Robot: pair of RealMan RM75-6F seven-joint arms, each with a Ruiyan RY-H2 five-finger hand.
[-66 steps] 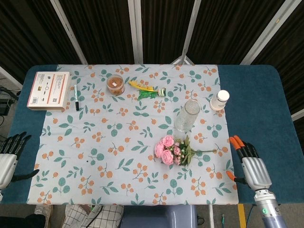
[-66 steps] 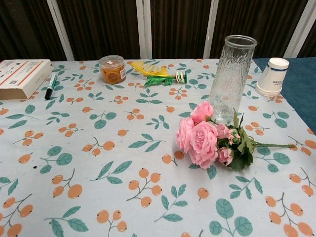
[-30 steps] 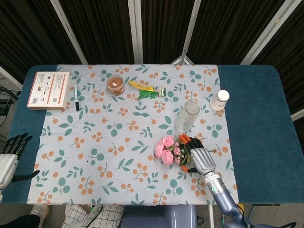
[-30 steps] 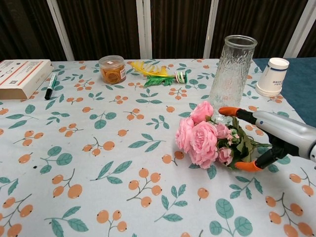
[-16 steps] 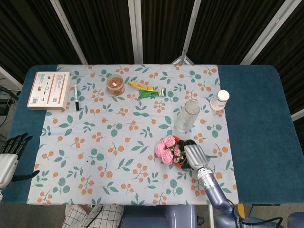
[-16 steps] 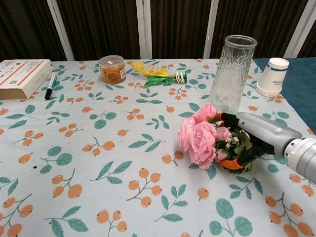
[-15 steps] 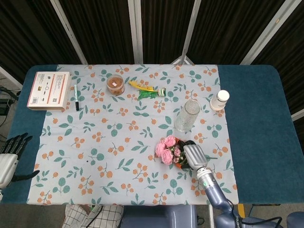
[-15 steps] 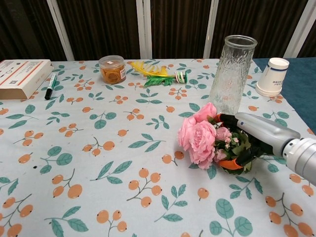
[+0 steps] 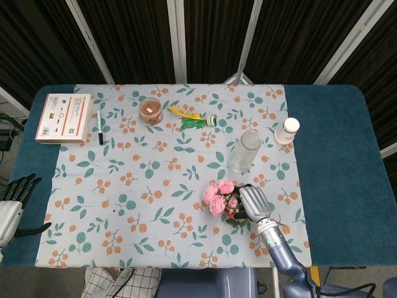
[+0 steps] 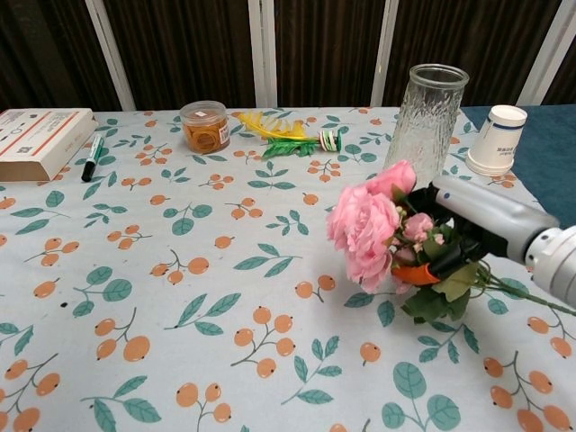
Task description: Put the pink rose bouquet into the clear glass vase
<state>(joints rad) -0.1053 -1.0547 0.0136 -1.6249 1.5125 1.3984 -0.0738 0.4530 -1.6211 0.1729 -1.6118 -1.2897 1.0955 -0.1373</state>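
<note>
Pink rose bouquet in the right hand's grasp

Pink rose bouquet (image 10: 373, 225) sits gripped by the right hand (image 10: 468, 229) around its leafy stems, blooms tilted up off the floral tablecloth (image 10: 180, 270) — just in front of the clear glass vase (image 10: 423, 126), which stands upright. A paper cup (image 10: 498, 139) stands beside the vase. The left hand (image 9: 11, 202) rests apart at the table edge — fingers spread, holding nothing.

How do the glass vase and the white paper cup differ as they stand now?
The glass vase is clear, textured and tall; the white paper cup is opaque, short and printed with blue marks. The vase stands mouth up on the floral tablecloth, while the cup appears to stand upside down at the cloth's edge. Neither is held; only the vase is upright.
</note>
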